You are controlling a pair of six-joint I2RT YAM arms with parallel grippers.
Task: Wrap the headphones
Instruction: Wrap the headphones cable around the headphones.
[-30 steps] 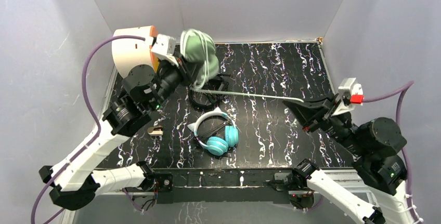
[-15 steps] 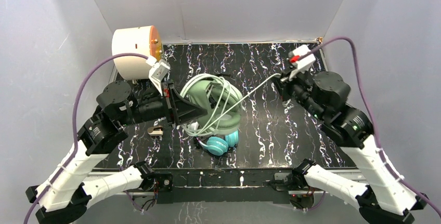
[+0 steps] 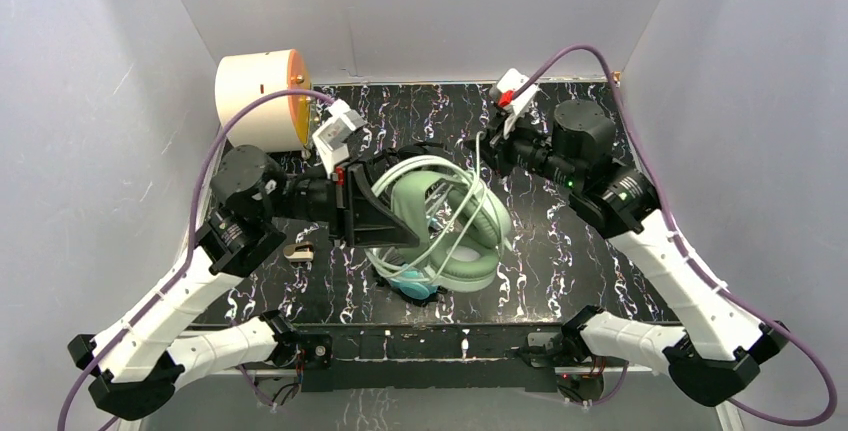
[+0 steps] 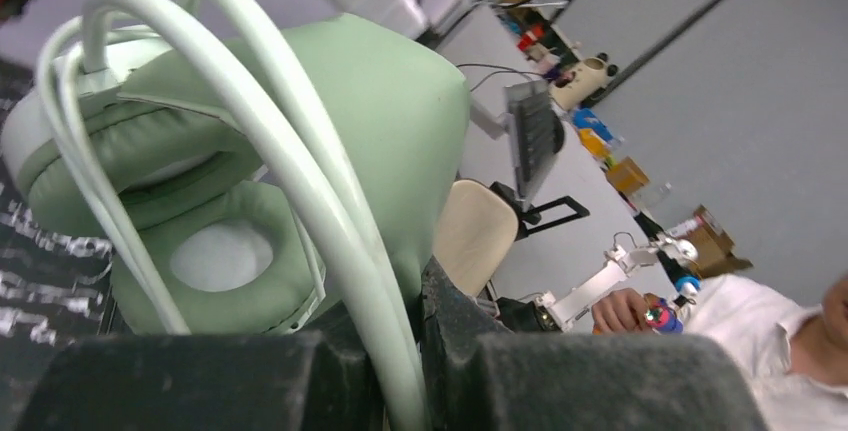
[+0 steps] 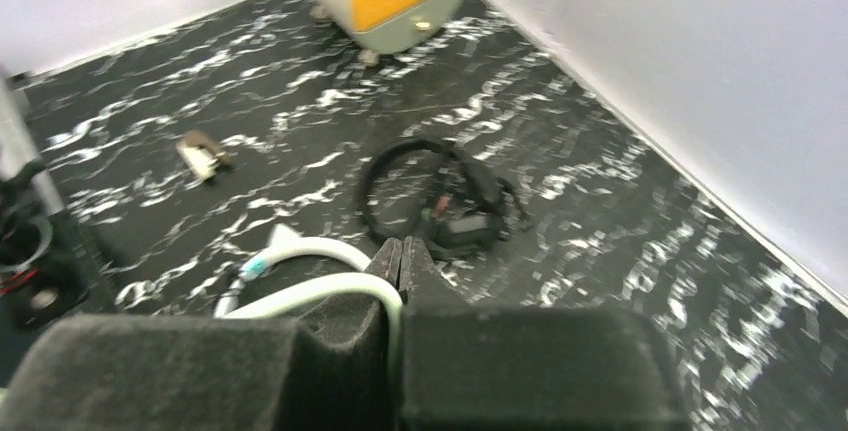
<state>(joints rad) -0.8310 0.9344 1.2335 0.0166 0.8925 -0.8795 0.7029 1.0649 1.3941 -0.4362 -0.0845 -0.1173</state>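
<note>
My left gripper [image 3: 378, 219] is shut on the band of the pale sage-green headphones [image 3: 445, 223] and holds them above the table's middle. Their light cable [image 3: 455, 209] runs in several loops over the band and ear cups. In the left wrist view the green headphones [image 4: 300, 141] and cable [image 4: 335, 251] sit between my fingers [image 4: 470, 351]. My right gripper [image 3: 482, 147] is shut on the cable's free end [image 5: 310, 296] just behind the headset. The teal headphones [image 3: 412, 282] lie mostly hidden under the green one; their white band [image 5: 295, 249] shows. The black headphones [image 5: 445, 201] lie on the table beyond.
A cream round drawer unit with an orange front [image 3: 260, 98] stands at the back left corner. A small tan object [image 3: 298, 250] lies on the black marbled table [image 3: 580, 251] left of centre. Grey walls close in the sides and back.
The left arm has swung the green headphones from the back left down and right, over the teal pair. The right gripper has carried the cable end from the right to the back centre, adding loops.
</note>
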